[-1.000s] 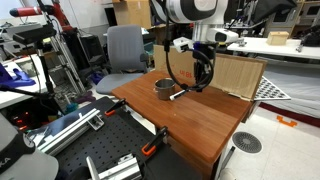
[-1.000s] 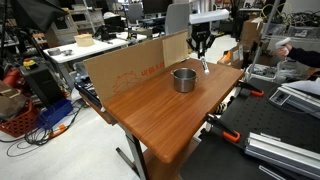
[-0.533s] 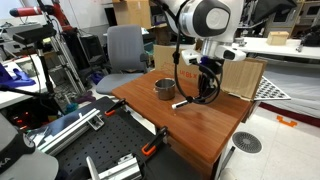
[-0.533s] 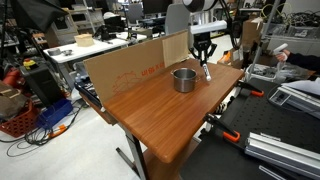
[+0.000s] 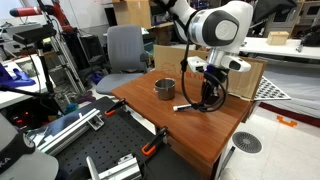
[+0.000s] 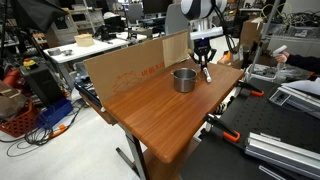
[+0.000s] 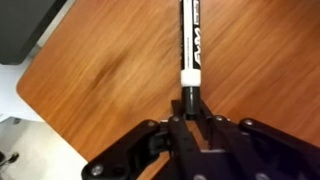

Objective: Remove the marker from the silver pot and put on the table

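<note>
Marker is out of the silver pot and held low over the counter, pinched at one end by the closed end effector. Placement is judged under way: a gentle lowering, then release, is called for. Its long axis runs straight up the wrist view, with the free end pointed away from the fingers.
</note>
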Robot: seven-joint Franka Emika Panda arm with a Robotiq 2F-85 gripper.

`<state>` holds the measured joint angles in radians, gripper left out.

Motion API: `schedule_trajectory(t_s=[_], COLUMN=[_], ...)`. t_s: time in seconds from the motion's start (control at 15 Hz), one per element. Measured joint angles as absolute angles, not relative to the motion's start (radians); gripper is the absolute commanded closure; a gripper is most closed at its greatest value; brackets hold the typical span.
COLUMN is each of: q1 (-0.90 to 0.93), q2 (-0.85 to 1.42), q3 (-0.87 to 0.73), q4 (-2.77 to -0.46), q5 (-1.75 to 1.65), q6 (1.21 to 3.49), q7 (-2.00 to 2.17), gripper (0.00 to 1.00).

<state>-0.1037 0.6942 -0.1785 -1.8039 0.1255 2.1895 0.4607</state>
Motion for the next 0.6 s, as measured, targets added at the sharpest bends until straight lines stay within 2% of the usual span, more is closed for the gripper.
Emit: schedule_trajectory(t_s=[0.4,0.6], q1=[-0.104,-0.103], q2=[0.712,0.716], q3=[-0.178,-0.177], q4=[-1.774,-1.767], q5=[0.126,0.126], q6=[2.172,2.172], q7=[0.461,0.461], gripper=[0.04,0.00])
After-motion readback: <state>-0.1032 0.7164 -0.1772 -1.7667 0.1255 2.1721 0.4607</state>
